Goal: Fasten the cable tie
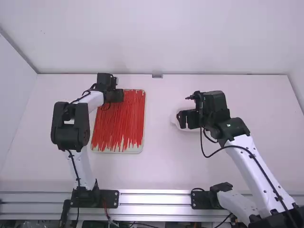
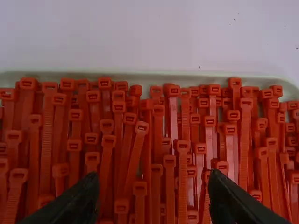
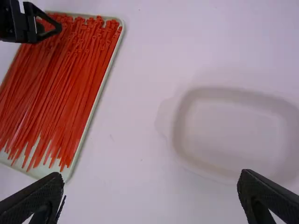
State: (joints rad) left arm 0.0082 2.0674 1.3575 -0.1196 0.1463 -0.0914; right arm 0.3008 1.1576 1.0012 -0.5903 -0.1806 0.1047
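Step in hand, as I read it: pick one tie out of the pile, nothing gripped yet. The left gripper (image 2: 154,173) sits over the far end of the tray (image 2: 140,76), fingers spread wide with nothing between them. The cable ties (image 2: 140,140) lie right under it in the tray, packed side by side and overlapping, heads towards the tray's far rim and tails towards its near edge. To do it well, narrow the opening before going down; at this spread the fingers would straddle many heads and rake up a bundle. Aim for a head riding on top of the pile near the far rim, pinch just behind it, and lift straight up so its neighbours drop off. I can't tell which tie sits loosest, since the layers hide each other. Off the tray's right side, well apart from it, the right gripper (image 3: 150,176) hangs with fingers also wide apart over a white dish (image 3: 229,130) on the table (image 1: 166,156), so it's free to take the tail for threading.
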